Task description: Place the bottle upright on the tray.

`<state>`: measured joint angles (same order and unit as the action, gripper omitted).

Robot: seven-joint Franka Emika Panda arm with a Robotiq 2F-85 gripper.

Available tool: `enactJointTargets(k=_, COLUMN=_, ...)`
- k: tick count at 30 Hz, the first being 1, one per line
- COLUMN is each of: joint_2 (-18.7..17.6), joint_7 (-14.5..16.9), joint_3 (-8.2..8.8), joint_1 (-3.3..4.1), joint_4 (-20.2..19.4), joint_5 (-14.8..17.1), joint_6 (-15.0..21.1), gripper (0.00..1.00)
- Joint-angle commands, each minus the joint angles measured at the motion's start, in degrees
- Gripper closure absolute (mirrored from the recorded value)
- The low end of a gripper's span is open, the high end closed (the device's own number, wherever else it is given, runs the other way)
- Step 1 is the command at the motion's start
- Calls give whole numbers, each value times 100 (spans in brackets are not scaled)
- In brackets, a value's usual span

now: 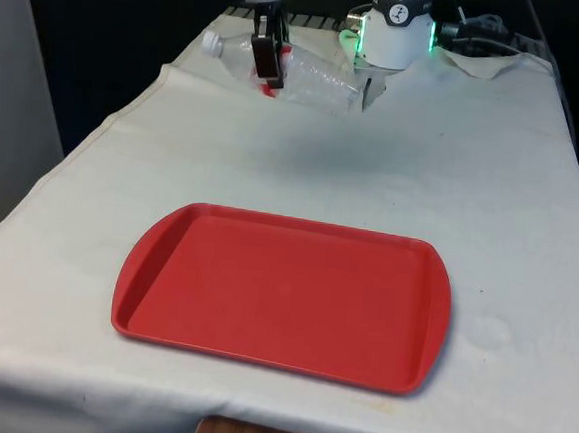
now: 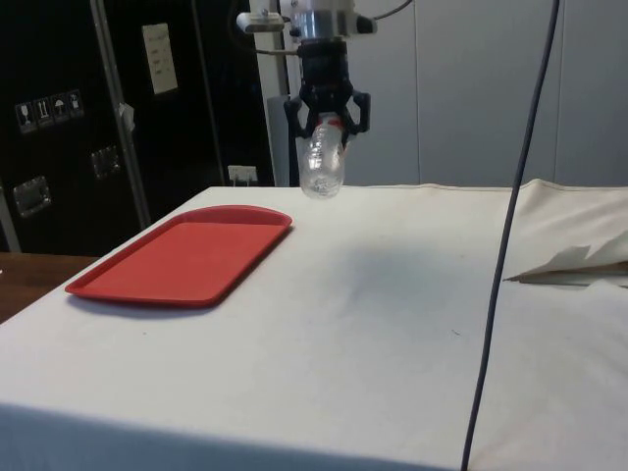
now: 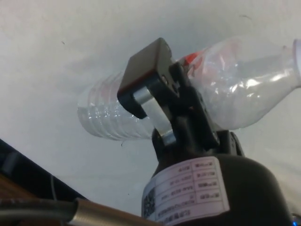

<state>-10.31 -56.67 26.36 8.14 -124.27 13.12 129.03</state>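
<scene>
A clear plastic bottle (image 1: 316, 76) with a white cap and a red patch on its label hangs on its side in the air above the far part of the table, cap toward the front view's left. My gripper (image 1: 268, 62) is shut on the bottle's middle, fingers on either side. From the side the bottle (image 2: 321, 165) points end-on below the gripper (image 2: 328, 118), well above the cloth. The wrist view has the bottle (image 3: 225, 94) lying across behind one finger (image 3: 149, 80). The red tray (image 1: 284, 291) lies flat and bare near the table's front edge.
A crumpled fold of white cloth and cables (image 1: 488, 54) sits at the far end by the robot base. A dark cable (image 2: 510, 226) hangs down across the side view. The table's edge (image 1: 63, 169) drops off at the front view's left.
</scene>
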Motion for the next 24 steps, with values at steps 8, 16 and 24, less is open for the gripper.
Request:
enactJointTargets(k=8, joint_2=-52, joint_7=281, joint_3=0, joint_1=17, joint_4=-17, joint_5=-80, joint_6=172, gripper=67)
enactJointTargets(k=16, joint_2=0, joint_7=269, joint_3=11, joint_1=29, joint_4=11, joint_5=-395, joint_6=166, gripper=67)
enactJointTargets(k=24, joint_2=0, joint_7=269, joint_3=11, joint_1=34, joint_4=17, joint_5=-756, joint_6=212, gripper=67)
